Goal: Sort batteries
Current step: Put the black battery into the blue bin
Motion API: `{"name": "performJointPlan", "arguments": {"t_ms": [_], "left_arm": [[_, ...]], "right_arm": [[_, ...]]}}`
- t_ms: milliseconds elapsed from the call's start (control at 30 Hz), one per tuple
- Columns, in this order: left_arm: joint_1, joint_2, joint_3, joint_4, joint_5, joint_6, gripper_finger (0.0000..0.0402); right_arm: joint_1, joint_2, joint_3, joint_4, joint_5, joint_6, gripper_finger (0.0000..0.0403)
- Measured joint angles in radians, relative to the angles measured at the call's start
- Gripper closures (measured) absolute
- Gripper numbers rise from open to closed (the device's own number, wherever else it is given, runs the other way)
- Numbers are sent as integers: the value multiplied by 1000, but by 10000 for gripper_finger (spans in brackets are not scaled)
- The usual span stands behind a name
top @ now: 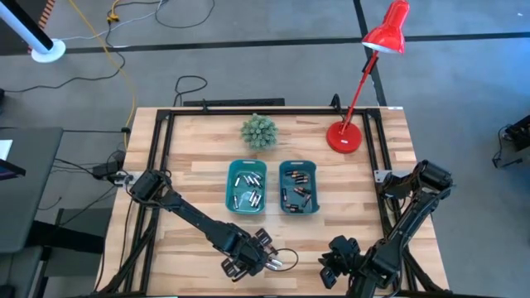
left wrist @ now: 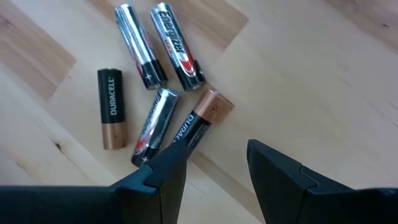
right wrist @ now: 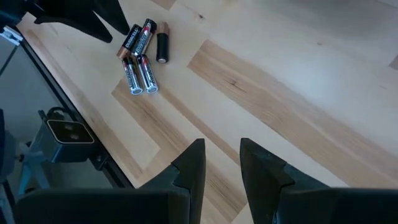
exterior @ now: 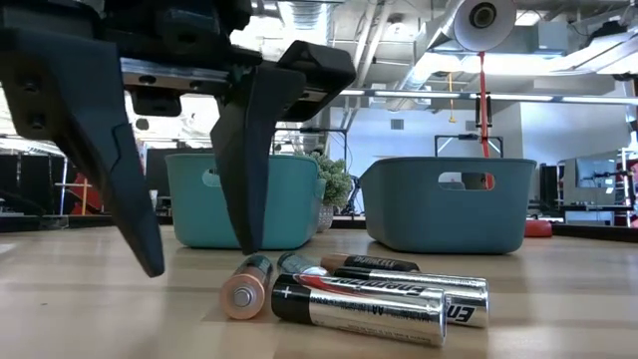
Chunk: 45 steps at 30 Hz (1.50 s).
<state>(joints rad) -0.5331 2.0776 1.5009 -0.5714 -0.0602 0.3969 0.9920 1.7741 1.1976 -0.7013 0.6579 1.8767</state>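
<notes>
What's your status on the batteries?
Left pincer open, over five loose batteries. Right pincer open, empty, waiting near front edge. Both bins partly filled. Nothing blocking.

Loose on the table: 5 batteries, i.e. 3 silver Energizers + 2 black-and-copper Duracells. 2 teal bins, each w/ more cells, too small to count. 1 red lamp, 1 green plant.

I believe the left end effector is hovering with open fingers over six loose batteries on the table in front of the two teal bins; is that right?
Nearly: the left wrist view shows five loose batteries, not six. The left end effector is open over them, in front of the two teal bins.
</notes>
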Motion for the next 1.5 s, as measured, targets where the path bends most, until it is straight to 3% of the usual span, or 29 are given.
{"name": "performJointPlan", "arguments": {"t_ms": [767,1000,1500], "left_arm": [[3,1,1,17,-1,50,240],[6,-2,2,87,-11,29,240],[25,2,2,52,48,57,240]], "right_arm": [[0,0,0,8,0,0,288],[0,0,0,10,0,1,288],[0,0,0,21,0,0,288]]}}
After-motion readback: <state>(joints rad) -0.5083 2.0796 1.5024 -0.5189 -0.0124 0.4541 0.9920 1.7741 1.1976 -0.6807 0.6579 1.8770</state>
